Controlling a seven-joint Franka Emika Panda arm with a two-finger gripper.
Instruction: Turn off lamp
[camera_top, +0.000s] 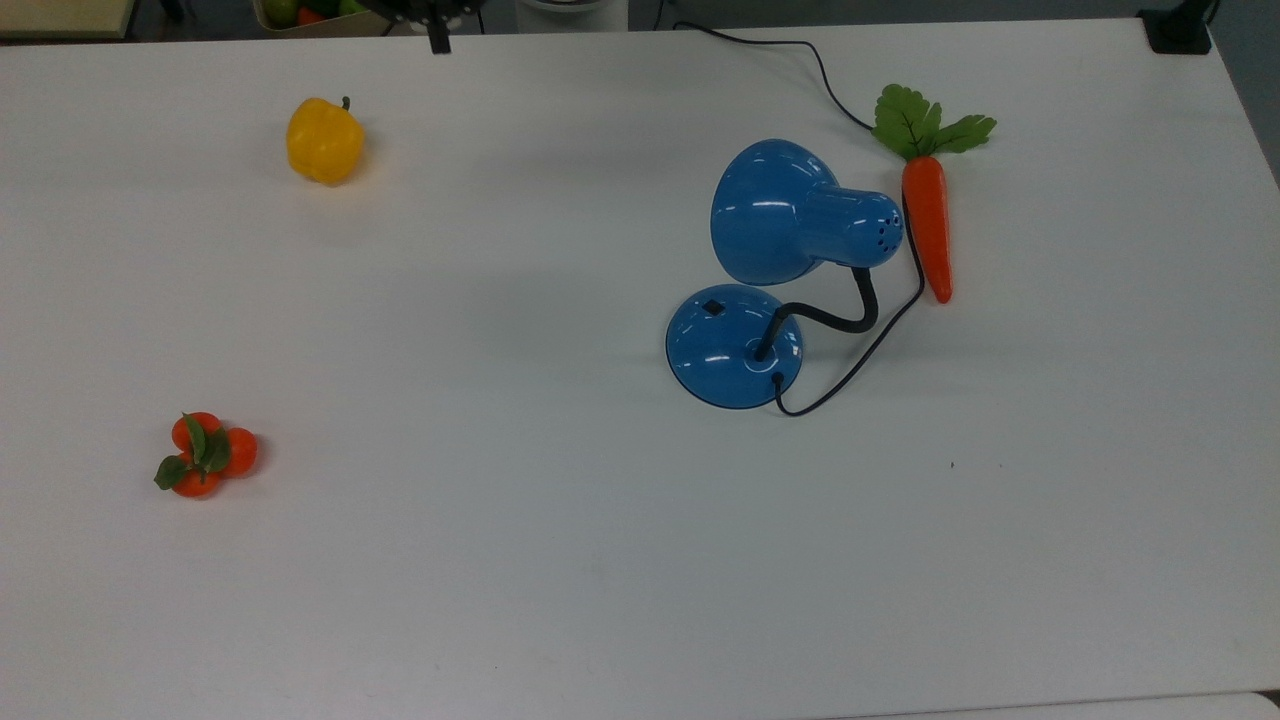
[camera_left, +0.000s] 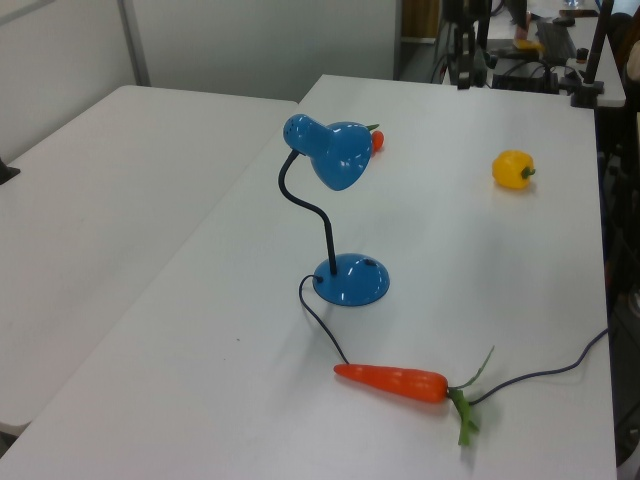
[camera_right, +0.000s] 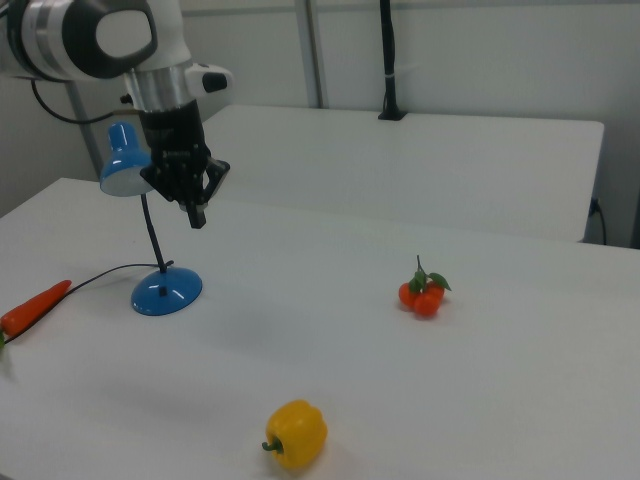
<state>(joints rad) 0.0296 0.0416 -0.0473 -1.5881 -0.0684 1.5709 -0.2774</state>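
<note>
The blue lamp stands right of centre in the top view, its bell shade (camera_top: 775, 210) leaning over the round base (camera_top: 733, 345). A small black switch (camera_top: 712, 307) sits on the base's upper left. A black gooseneck (camera_top: 850, 310) joins shade and base. No glow falls on the table under the shade. My gripper (camera_top: 437, 42) pokes in at the top view's upper edge, far from the lamp. In the right view the gripper (camera_right: 196, 214) hangs shut and empty, high above the table, in front of the lamp's shade (camera_right: 122, 160) and base (camera_right: 166, 290).
An orange carrot (camera_top: 927, 225) lies just right of the lamp, with the black cord (camera_top: 860, 355) looping between them. A yellow pepper (camera_top: 324, 140) sits at the upper left and a cluster of small tomatoes (camera_top: 205, 455) at the lower left. A box of fruit (camera_top: 330, 15) stands beyond the far edge.
</note>
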